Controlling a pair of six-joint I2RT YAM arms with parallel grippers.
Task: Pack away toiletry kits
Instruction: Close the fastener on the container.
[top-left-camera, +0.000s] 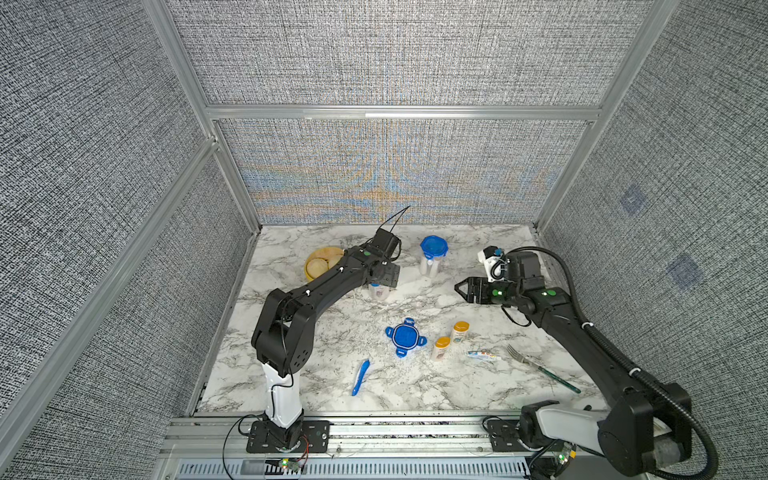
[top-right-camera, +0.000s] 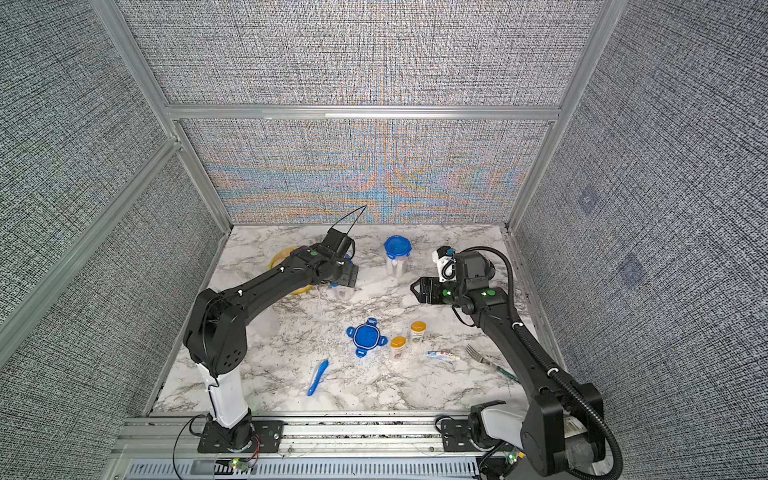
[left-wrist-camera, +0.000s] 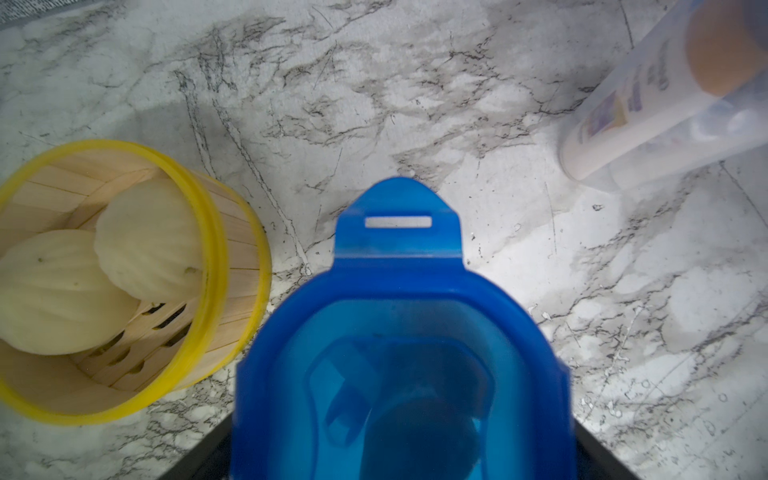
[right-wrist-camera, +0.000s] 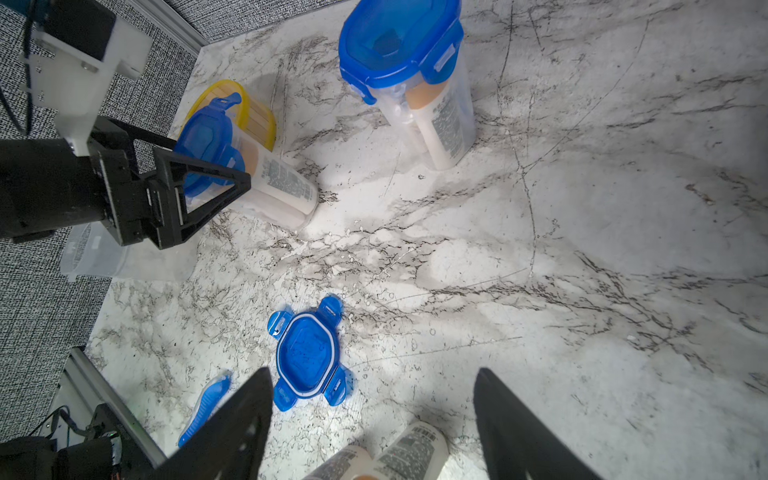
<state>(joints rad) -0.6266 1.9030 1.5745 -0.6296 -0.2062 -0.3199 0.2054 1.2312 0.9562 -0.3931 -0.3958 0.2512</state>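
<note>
L end effector (right-wrist-camera: 232, 158) straddles lid (left-wrist-camera: 399, 332) of tub (right-wrist-camera: 282, 187), just beside steamer (left-wrist-camera: 232, 266) at back of bench (top-left-camera: 415, 395). Jaws wide, can't tell if pinching yet. One tab (left-wrist-camera: 399, 220) sticks out flat: seat lid square, press tabs down w/o tipping tub. R end effector (right-wrist-camera: 374, 374) spread, empty.

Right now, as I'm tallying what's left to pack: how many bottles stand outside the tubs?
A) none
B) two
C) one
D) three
B: a near bottle and a far bottle stand upright on the marble beside the loose lid, neither inside a tub.
</note>
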